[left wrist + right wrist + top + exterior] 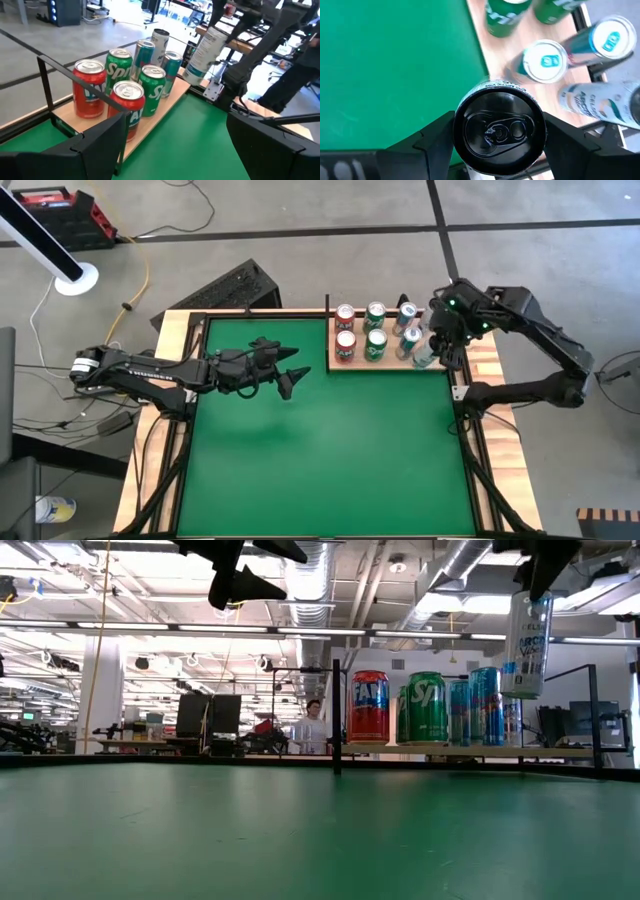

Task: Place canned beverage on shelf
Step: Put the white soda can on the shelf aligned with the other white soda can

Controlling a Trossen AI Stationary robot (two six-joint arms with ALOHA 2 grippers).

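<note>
My right gripper [495, 131] clamped a white can [526, 643] above the shelf [395, 363]; left gripper [287, 370] hung open over green felt [320, 450]; workshop behind.

The cans [129, 102] are glossy metal with printed sides. The shelf [165, 107] is smooth pale wood. The surface [320, 450] is matt green felt.

Eight cans are counted in all. Two red cans [90, 92] [129, 102] are seen at the left end of the shelf [165, 107], two green cans [119, 67] [152, 87] beside them, and two blue cans [145, 52] [172, 62] further right. A white slim can [204, 47] is counted at the right, and another white slim can [160, 37] at the far end. One shelf is seen. Two grippers are counted, the left gripper [293, 372] and the right gripper [497, 135]. One person [314, 725] is seen far behind.
</note>
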